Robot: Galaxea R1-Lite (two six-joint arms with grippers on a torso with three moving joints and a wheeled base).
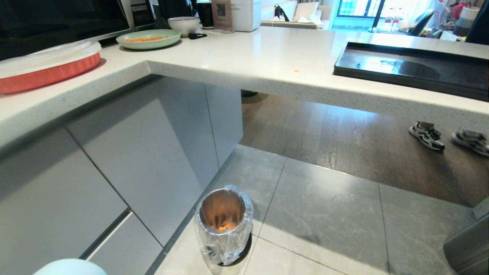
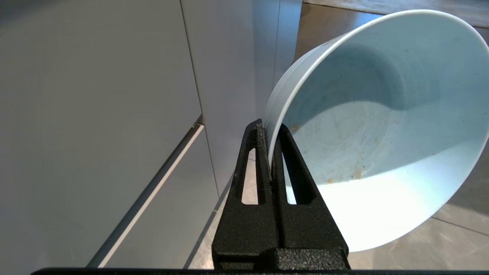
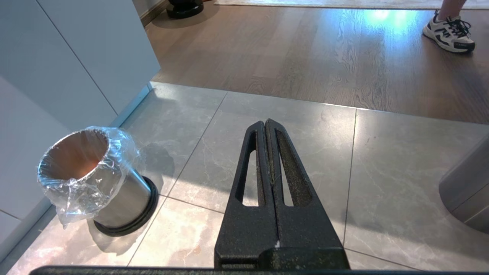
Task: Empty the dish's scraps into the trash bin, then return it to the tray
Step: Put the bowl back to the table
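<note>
My left gripper [image 2: 269, 128] is shut on the rim of the pale-blue dish [image 2: 382, 126], which tilts on its side beside the grey cabinet fronts; only small orange smears cling inside it. A sliver of the dish [image 1: 70, 267] shows at the bottom left of the head view. The trash bin [image 1: 223, 223], lined with crinkled clear plastic, stands on the floor tiles with orange scraps [image 1: 225, 227] at its coppery bottom, and the trash bin [image 3: 95, 183] also shows in the right wrist view. The black tray [image 1: 412, 70] lies on the counter at the right. My right gripper [image 3: 265, 122] hangs shut and holds nothing, above the tiles beside the bin.
A pale-green plate [image 1: 149, 38] with orange pieces, a greyish-white bowl [image 1: 184, 25] and a red covered dish [image 1: 46, 70] sit on the counter [image 1: 244, 61]. One orange crumb [image 1: 296, 70] lies on it. A steel bin [image 1: 468, 244] stands at the right. A person's sneakers [image 1: 427, 135] rest on the wood floor.
</note>
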